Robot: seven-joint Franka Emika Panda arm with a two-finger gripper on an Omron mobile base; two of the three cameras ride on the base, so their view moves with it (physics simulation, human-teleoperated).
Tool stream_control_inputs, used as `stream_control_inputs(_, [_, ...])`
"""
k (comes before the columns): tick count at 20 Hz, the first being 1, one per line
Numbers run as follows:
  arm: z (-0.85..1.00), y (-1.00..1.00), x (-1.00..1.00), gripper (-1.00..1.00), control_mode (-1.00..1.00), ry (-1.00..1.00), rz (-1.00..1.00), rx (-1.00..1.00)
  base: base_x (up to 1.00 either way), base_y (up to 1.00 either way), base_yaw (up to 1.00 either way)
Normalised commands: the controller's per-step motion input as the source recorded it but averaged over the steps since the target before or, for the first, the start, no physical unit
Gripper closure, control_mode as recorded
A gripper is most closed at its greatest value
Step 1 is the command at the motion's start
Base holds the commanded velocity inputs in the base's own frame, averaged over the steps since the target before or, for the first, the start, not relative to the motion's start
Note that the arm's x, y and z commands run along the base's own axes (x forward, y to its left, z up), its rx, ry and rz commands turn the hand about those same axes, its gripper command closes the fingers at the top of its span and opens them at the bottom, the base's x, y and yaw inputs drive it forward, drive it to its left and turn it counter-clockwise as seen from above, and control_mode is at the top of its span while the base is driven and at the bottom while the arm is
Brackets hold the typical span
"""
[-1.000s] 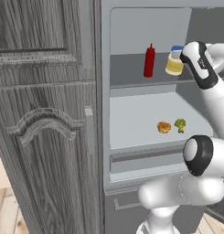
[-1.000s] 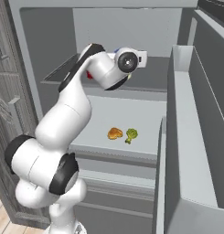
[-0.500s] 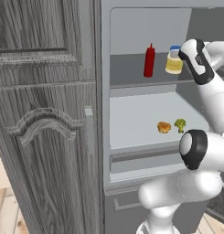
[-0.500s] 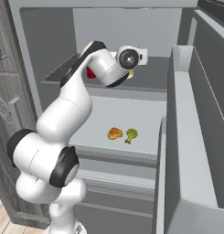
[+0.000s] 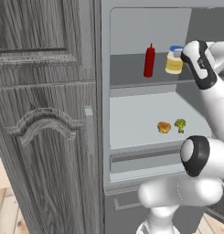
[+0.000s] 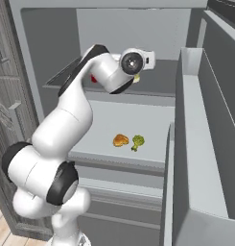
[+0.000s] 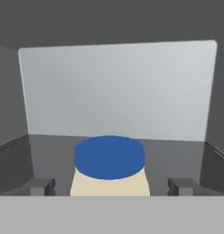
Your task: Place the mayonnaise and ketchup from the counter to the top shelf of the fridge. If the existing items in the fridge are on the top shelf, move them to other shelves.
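Observation:
The mayonnaise, a cream jar with a blue lid, stands upright on the fridge's dark top shelf. The red ketchup stands just left of it. My gripper is open, and the mayonnaise stands free between the spread fingertips. On the pale shelf below lie the existing items, an orange-brown bun and a broccoli floret. The counter is out of view.
A tall grey wood-grain cabinet stands left of the fridge. The open fridge door with its bins juts out on the right. A grey drawer sits under the pale shelf.
The fingers have spread wider and let go of the mayonnaise jar, which stays on the top shelf. The arm has hardly moved.

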Motion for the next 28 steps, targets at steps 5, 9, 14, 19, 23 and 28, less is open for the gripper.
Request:
stream_control_inputs(5, [0.23, 0.01, -1.00, -1.00, -1.00, -0.17, -0.03, 0.00, 0.00, 0.00, 0.00])
stream_control_inputs(9, [0.34, 0.03, -1.00, -1.00, -1.00, -0.22, 0.00, 0.00, 0.00, 0.00, 0.00])
stream_control_inputs(14, [0.31, 0.02, -1.00, -1.00, -1.00, -0.26, 0.00, 0.00, 0.00, 0.00, 0.00])
stream_control_inputs(19, [0.28, 0.22, -1.00, -1.00, -1.00, -0.35, 0.09, -0.02, 0.00, 0.00, 0.00])
stream_control_inputs(23, [0.25, 0.42, -1.00, -1.00, -1.00, -0.36, 0.13, -0.06, 0.00, 0.00, 0.00])
stream_control_inputs(28, [0.20, 0.65, -1.00, -1.00, -1.00, -0.34, 0.16, -0.12, 0.00, 0.00, 0.00])
